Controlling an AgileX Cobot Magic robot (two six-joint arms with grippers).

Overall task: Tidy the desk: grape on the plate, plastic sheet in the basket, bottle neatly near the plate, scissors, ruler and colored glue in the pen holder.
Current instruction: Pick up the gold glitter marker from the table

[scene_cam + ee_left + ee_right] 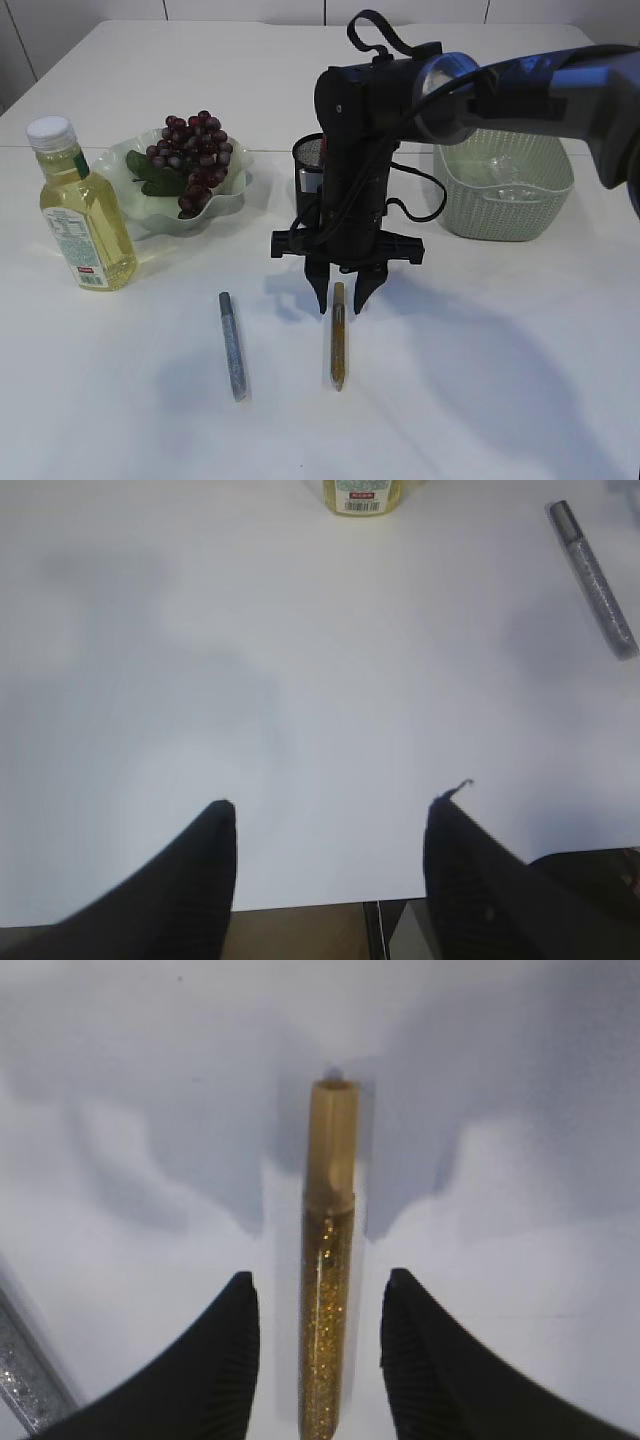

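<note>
Straddling gold glitter glue (327,1300) | right fingers (225,1360) parted, not touching | left fingers (195,870) spread, empty

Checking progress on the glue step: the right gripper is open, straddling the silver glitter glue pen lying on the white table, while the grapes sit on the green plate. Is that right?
Not quite. The right gripper is open and straddles the gold glitter glue pen, not the silver one, as the right wrist view shows. The silver glitter glue pen lies apart to its left on the white table. The purple grapes do sit on the green plate.
</note>
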